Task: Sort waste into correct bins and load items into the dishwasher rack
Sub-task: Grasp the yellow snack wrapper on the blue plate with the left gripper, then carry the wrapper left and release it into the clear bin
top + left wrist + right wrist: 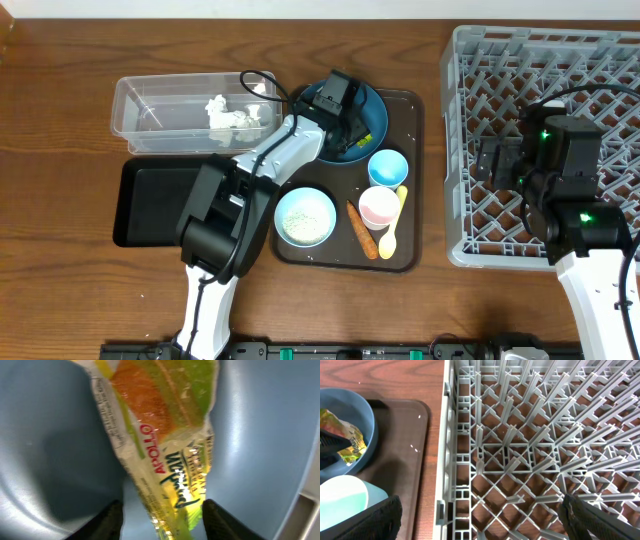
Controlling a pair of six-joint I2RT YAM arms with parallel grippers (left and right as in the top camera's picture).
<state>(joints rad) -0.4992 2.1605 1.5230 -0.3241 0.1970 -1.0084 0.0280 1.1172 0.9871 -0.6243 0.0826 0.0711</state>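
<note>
My left gripper (pixel 348 135) (pixel 162 522) is open and low over the dark blue plate (pixel 372 110) (pixel 260 435). Its fingers straddle the lower end of the green-orange-yellow wrapper (pixel 160 435), which lies on the plate and also shows in the right wrist view (pixel 342 435). My right gripper (pixel 492 160) (pixel 492 520) is wide open and empty above the left side of the grey dishwasher rack (pixel 470 70) (pixel 520 460). Crumpled white tissues (pixel 228 114) lie in the clear tub (pixel 135 110). The black tray (pixel 150 200) sits just below the tub.
The brown serving tray (pixel 405 125) holds the plate, a light blue cup (pixel 388 166), a pink-inside cup (pixel 379 206), a bowl (pixel 304 216) with rice grains, an orange carrot piece (pixel 361 229) and a pale yellow spoon (pixel 391 235).
</note>
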